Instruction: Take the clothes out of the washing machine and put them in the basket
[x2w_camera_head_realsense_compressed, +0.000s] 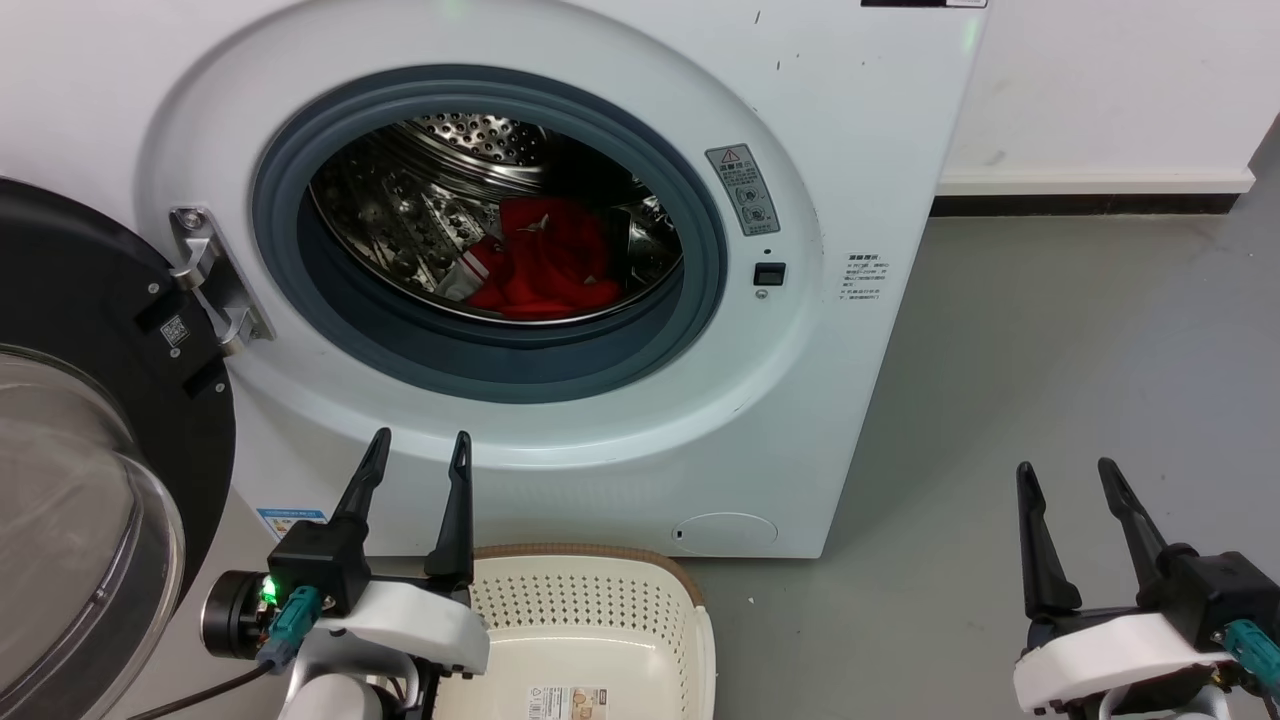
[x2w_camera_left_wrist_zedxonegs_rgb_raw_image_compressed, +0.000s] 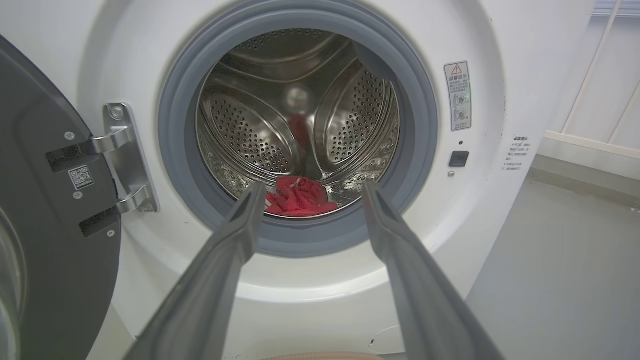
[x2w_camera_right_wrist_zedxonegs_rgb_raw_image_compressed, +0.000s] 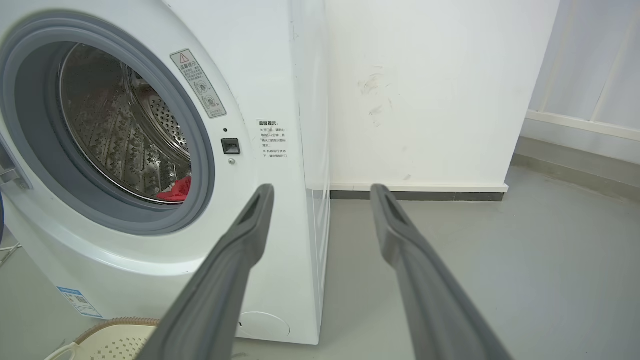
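Head view: washing machine (x2w_camera_head_realsense_compressed: 850, 120) fills the upper left, its door (x2w_camera_head_realsense_compressed: 60, 300) swung open. Red clothes (x2w_camera_head_realsense_compressed: 545, 255) lie low in the drum (x2w_camera_head_realsense_compressed: 470, 140). Basket (x2w_camera_head_realsense_compressed: 600, 620) at bottom centre. Left claw (x2w_camera_head_realsense_compressed: 421, 434) and right claw (x2w_camera_head_realsense_compressed: 1065, 465) both spread, empty.
Left wrist view: clothes (x2w_camera_left_wrist_zedxonegs_rgb_raw_image_compressed: 300, 197) at centre frame.
Right wrist view: clothes (x2w_camera_right_wrist_zedxonegs_rgb_raw_image_compressed: 177, 190) at left, basket (x2w_camera_right_wrist_zedxonegs_rgb_raw_image_compressed: 115, 340) at bottom left.

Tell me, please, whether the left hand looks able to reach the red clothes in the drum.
Probably yes: the door stands open, the open left hand faces the porthole, and nothing lies between it and the clothes.
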